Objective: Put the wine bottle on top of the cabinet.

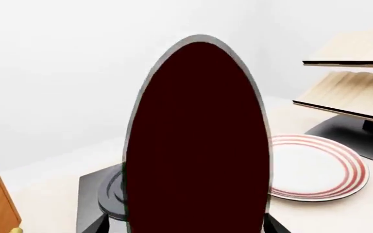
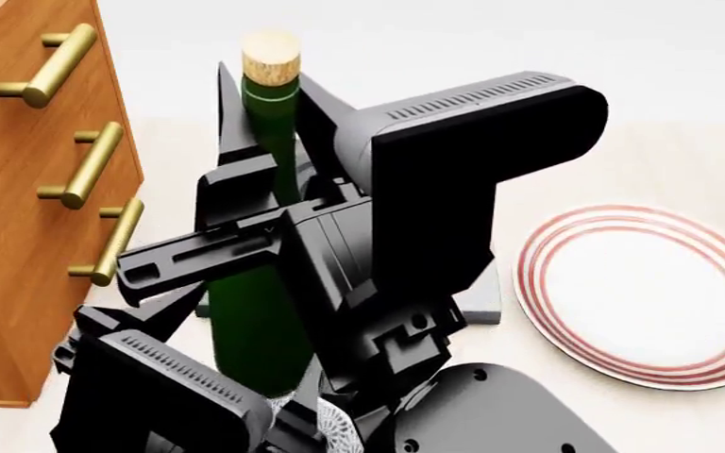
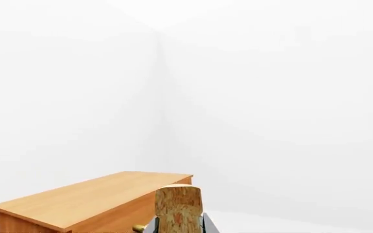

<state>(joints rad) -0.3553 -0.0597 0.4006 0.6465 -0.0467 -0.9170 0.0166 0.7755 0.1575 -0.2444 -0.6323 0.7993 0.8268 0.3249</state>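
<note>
One cabinet (image 2: 10,236), orange-brown, at head-view left, standing on the pale counter (image 2: 665,142). One light slatted rack (image 1: 351,82) with two tilted shelves on a black base (image 1: 348,133). One dark grey slab (image 1: 91,194) behind the bottle. One white plate (image 2: 646,293) with red rings, flat on the counter, right of the arms. One wine bottle (image 2: 256,311), dark green, upright, just beside the cabinet front, not on its top. Three brass bar handles (image 2: 50,64) counted in the head view. One tan cork (image 2: 271,57).

Right gripper (image 2: 271,118): jaws one on each side of the bottle neck just below the cork, closed in on the glass. Left gripper (image 1: 186,225): only two dark tips showing, either side of the bottle body; jaws' spacing and contact not readable, so cannot tell.

Head view only: full bottle length and both arms crowded around it. Left wrist only: rack, plus the bottle body as a dark oval filling mid-frame, plate behind it. Right wrist only: cabinet top, bare wood, beyond the cork, against white walls.
</note>
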